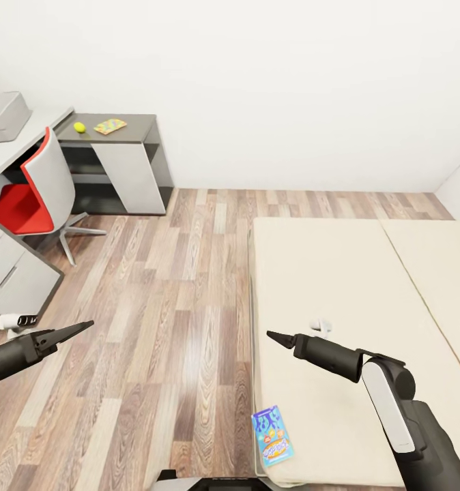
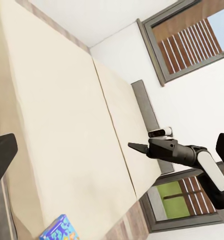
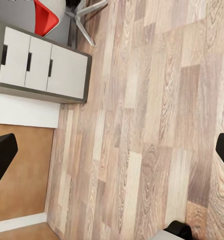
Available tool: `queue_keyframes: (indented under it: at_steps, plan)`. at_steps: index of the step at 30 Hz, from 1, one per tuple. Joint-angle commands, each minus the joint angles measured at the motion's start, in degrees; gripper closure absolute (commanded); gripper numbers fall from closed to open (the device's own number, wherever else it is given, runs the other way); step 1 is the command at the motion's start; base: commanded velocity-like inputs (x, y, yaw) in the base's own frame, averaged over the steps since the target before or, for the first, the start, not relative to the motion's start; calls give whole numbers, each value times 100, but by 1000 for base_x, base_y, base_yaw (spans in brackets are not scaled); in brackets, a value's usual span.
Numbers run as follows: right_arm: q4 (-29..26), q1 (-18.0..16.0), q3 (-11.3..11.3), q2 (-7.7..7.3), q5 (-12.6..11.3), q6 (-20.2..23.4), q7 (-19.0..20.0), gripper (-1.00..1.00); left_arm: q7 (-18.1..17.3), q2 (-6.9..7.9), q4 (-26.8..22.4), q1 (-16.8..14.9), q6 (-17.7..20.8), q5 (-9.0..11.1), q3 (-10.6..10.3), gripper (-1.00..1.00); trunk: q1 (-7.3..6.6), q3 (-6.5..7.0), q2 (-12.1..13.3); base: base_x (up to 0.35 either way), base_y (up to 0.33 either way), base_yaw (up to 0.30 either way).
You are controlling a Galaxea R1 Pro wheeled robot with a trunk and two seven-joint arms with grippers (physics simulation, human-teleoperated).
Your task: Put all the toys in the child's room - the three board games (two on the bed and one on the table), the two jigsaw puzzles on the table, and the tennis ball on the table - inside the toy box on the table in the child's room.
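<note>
A blue board game [image 1: 272, 435] lies flat on the beige bed [image 1: 339, 273], at its near left corner; the left wrist view catches it too [image 2: 59, 229]. Far off at the left, the tennis ball [image 1: 79, 127] and a jigsaw puzzle [image 1: 110, 125] rest on the table's dark grey side unit [image 1: 138, 126]. The pale grey toy box [image 1: 1, 116] sits on the table [image 1: 11, 153]. My left gripper [image 1: 76, 329] hovers over the floor. My right gripper [image 1: 278, 337] hangs over the bed's left edge, well beyond the blue box. Both are open and empty, fingers [image 3: 2, 152] spread wide.
A red and white chair [image 1: 39, 191] stands at the table, and white drawers [image 1: 11, 273] stand beside my left arm. Wood-plank floor [image 1: 182, 293] runs between table and bed. A second mattress [image 1: 441, 279] lies at the right, with white walls behind.
</note>
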Motion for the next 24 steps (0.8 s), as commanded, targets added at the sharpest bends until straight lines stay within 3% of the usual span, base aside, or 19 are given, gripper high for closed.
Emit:
queue_keyframes:
  at_steps: [1, 24]
  plan:
    - [-2, -4, -9, 1, 17, 30, 28, -100, -26, 1, -1, -3, 61, -10, 1, -100, 3, 2, -9, 0, 0, 0]
    - [22, -4, -26, 7, 20, 21, 16, -100, -26, 1, -1, -3, 61, -21, 1, -100, 3, 54, -9, 0, 0, 0]
